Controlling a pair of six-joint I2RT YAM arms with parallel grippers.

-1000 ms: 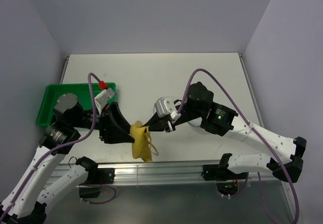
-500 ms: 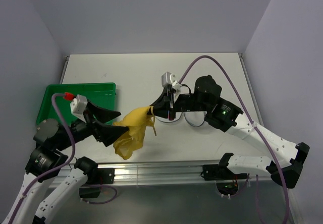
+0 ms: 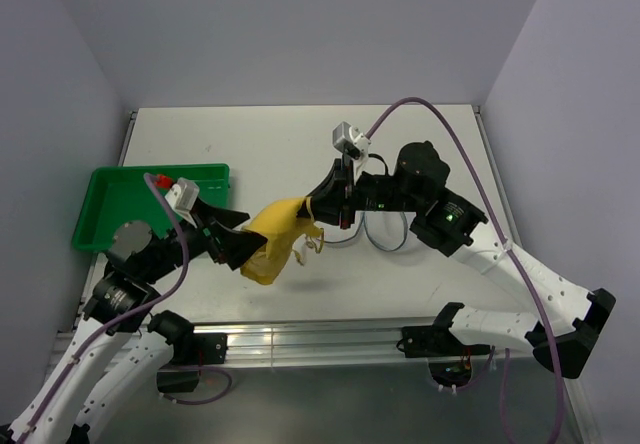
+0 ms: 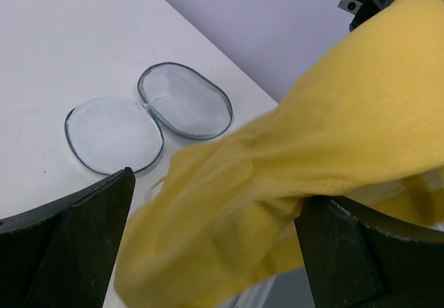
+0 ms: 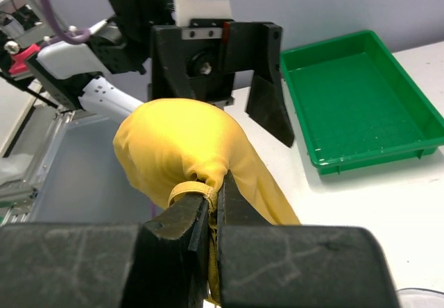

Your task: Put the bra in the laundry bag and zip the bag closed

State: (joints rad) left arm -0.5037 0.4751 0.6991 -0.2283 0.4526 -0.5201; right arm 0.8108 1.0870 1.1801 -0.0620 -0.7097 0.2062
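Note:
The mustard-yellow bra (image 3: 272,234) hangs above the table's front middle. My right gripper (image 3: 320,207) is shut on its upper edge and strap, and the pinch shows in the right wrist view (image 5: 216,191) with the bra (image 5: 182,138) bunched in front. My left gripper (image 3: 238,247) is open with its jaws wide apart. The bra (image 4: 319,148) drapes between its fingers (image 4: 76,238) without being pinched. The laundry bag (image 4: 149,114) lies open on the table as two round mesh halves. In the top view the laundry bag (image 3: 388,236) is mostly hidden under my right arm.
A green plastic tray (image 3: 110,192) sits at the table's left and also shows in the right wrist view (image 5: 350,93). The table's front rail (image 3: 320,339) runs below the hanging bra.
My right gripper has carried the bra up and away from the front edge. My left gripper pulled back left, then came in again and now stands open around the cloth.

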